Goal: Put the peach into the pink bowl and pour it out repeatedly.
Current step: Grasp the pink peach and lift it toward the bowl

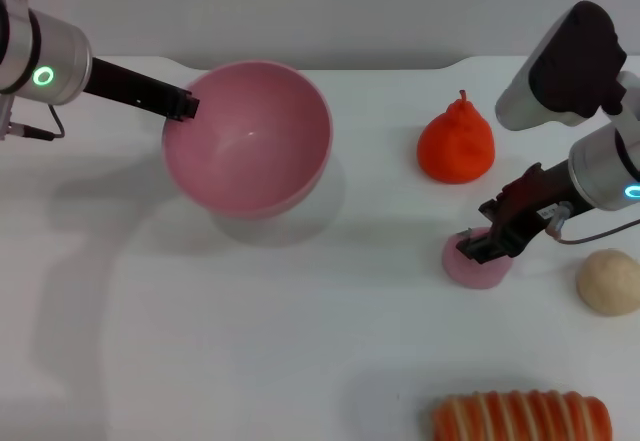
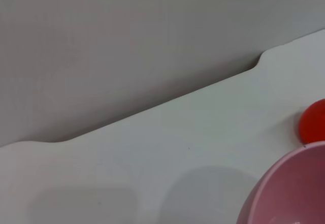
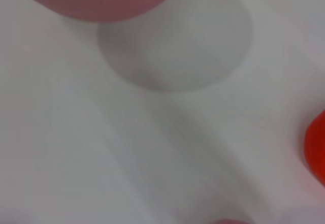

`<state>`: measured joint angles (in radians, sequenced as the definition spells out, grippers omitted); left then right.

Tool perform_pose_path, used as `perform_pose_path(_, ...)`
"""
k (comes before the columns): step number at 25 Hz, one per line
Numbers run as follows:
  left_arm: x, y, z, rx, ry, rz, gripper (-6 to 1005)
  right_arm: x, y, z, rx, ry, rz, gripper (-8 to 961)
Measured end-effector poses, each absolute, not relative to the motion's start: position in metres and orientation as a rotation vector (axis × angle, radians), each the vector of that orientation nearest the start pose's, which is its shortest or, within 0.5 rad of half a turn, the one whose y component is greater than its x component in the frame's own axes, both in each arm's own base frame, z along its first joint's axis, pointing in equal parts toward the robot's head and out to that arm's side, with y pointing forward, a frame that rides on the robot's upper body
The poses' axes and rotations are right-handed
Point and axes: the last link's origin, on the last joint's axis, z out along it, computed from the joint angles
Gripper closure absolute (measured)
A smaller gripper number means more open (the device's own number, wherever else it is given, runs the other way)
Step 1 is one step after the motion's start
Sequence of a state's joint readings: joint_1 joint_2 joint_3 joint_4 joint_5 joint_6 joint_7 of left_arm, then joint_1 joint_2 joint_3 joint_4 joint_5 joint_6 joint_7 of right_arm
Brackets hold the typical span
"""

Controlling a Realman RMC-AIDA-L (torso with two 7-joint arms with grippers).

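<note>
One smooth, deep pink bowl (image 1: 250, 141) (plastic-looking, empty), tilted, rim clamped by left hand (image 1: 184, 105). One small pale-pink peach (image 1: 474, 263) on white bench (image 1: 250, 341), right hand (image 1: 484, 242) open just above it. Beside: one orange-red pear (image 1: 456, 146), one beige ball (image 1: 610, 281).

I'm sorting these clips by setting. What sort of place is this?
Probably a lab or test bench rather than a home kitchen: a bare white table against a plain grey wall, with only toy props on it, namely a pink bowl, a peach, an orange-red pear and a striped bread-like toy.
</note>
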<state>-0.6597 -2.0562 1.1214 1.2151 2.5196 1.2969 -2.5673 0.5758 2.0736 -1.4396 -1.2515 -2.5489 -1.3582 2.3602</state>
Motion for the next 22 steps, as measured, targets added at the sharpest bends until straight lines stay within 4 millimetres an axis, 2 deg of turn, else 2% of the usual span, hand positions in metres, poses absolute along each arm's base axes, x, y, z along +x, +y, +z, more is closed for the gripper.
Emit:
perform_pose_path(11,-0.185,0.412,0.042,-2.351,-1.054,0.044,954,0.196,0.365,-0.021,-2.645,0.677,-0.462,379)
perform_pose_path(22,-0.184,0.412,0.041,-2.351,-1.058,0.031,953,0.21,0.363,-0.024,-2.626,0.695,-0.546,380)
